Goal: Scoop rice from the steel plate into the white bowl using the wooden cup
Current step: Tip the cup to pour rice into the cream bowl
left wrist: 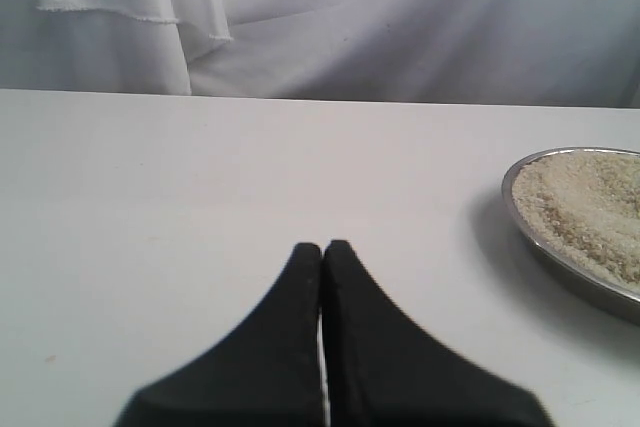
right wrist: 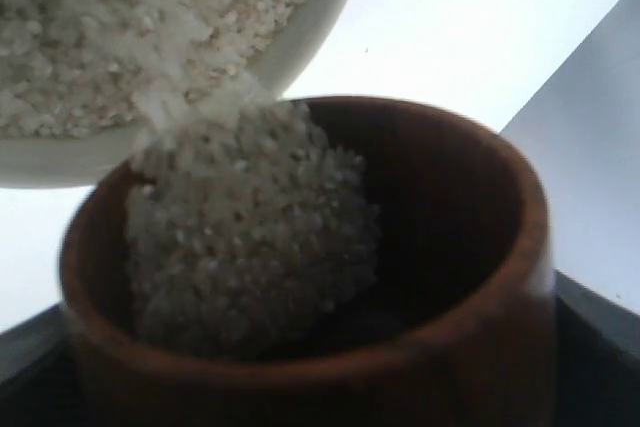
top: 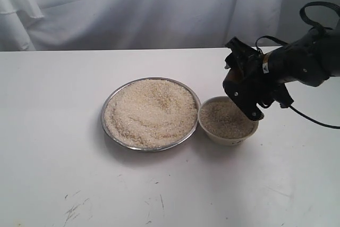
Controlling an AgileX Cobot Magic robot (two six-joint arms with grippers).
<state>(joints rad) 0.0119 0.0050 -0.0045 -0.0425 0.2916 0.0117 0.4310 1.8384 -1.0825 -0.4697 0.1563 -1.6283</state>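
Observation:
My right gripper (top: 245, 90) is shut on the wooden cup (top: 231, 87) and holds it tipped over the far right rim of the white bowl (top: 212, 132). In the right wrist view, rice (right wrist: 250, 237) slides out of the wooden cup (right wrist: 480, 277) over its lip into the white bowl (right wrist: 300, 37), which holds a heap of grains (top: 227, 119). The steel plate (top: 107, 104), left of the bowl and touching it, is heaped with rice (top: 151, 111). My left gripper (left wrist: 322, 247) is shut on nothing above bare table, with the steel plate's rim (left wrist: 520, 209) off to one side.
A white cloth backdrop (top: 133, 9) hangs behind the white table (top: 53, 158). A black cable (top: 313, 120) trails from the right arm over the table at the right. Faint dark scuffs (top: 74, 208) mark the front of the table.

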